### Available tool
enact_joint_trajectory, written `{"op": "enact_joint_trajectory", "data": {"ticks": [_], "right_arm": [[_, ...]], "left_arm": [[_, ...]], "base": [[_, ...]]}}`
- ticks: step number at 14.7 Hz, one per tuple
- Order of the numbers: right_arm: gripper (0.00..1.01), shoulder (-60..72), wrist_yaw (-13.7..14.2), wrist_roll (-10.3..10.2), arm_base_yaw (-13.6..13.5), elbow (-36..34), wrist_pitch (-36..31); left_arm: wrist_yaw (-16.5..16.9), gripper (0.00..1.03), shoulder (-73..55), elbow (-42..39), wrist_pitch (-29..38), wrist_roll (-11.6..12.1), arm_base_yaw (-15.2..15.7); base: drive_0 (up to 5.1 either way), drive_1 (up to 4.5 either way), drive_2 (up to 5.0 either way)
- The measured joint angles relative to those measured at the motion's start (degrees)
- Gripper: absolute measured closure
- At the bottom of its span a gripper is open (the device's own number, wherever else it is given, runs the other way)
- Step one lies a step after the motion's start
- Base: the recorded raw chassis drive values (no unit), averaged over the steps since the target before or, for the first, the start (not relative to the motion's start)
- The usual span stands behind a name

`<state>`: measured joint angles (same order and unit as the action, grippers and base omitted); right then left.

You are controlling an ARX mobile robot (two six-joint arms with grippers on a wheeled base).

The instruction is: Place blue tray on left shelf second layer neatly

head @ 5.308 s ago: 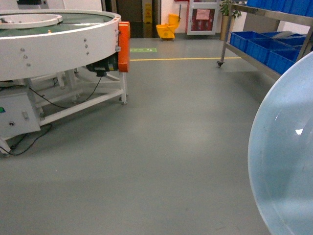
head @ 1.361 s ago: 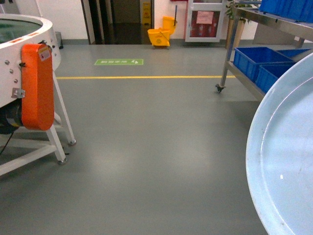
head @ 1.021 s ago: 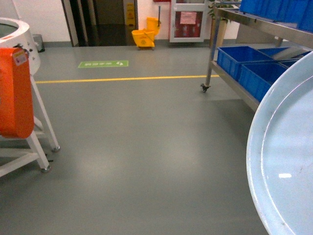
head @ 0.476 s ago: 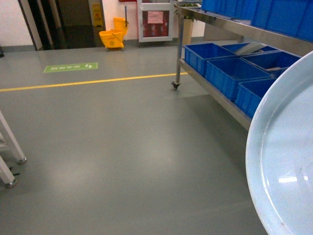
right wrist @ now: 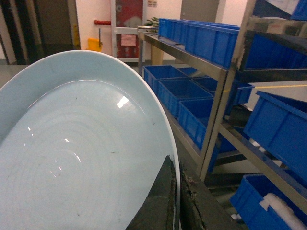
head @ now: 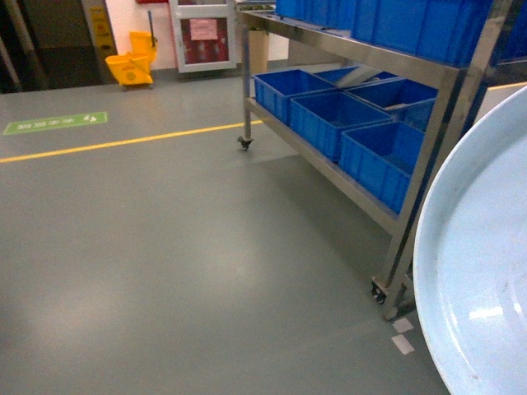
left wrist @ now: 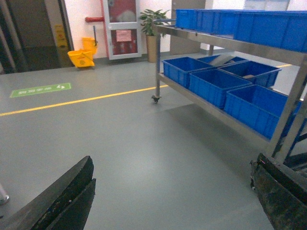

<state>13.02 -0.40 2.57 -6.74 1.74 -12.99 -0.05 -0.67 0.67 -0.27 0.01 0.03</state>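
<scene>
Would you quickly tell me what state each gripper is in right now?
Left gripper: open, holding nothing.
Right gripper: shut on the blue tray, clamping its rim.

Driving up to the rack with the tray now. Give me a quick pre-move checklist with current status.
1. Blue tray held by the right claw, fingers pinching its rim: ok.
2. Tray empty, nothing to spill: ok.
3. Left claw open and free: ok.
4. Steel rack in view ahead on the right: ok.
5. Free spot on the target tier: cannot tell; the visible tiers hold blue crates.
6. Floor between robot and rack free of obstacles: ok.
</scene>
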Motion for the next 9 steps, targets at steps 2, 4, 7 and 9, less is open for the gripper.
{"op": "enact_joint_trajectory", "data": {"ticks": [2, 4, 7, 9], "right_arm": [[0.99, 0.00, 0.00, 0.02, 0.00, 0.00, -0.02], [0.99, 0.00, 0.00, 0.00, 0.00, 0.00, 0.00], [0.99, 0.00, 0.00, 0.02, 0.00, 0.00, 0.00], [0.99, 0.00, 0.00, 0.02, 0.00, 0.00, 0.00]], "left_arm": [[0.02, 0.05, 0.00, 0.00, 0.00, 0.02, -0.04], [0.02, 0.05, 0.00, 0.00, 0.00, 0.02, -0.04], [0.02, 0.05, 0.00, 0.00, 0.00, 0.02, -0.04], [0.02, 0.05, 0.00, 0.00, 0.02, 0.02, -0.04]], "base": [[-1.6, -1.60, -1.6], [-1.6, -1.56, -1.6], [-1.7, -1.72, -1.7], [-1.6, -1.64, -1.6]]}}
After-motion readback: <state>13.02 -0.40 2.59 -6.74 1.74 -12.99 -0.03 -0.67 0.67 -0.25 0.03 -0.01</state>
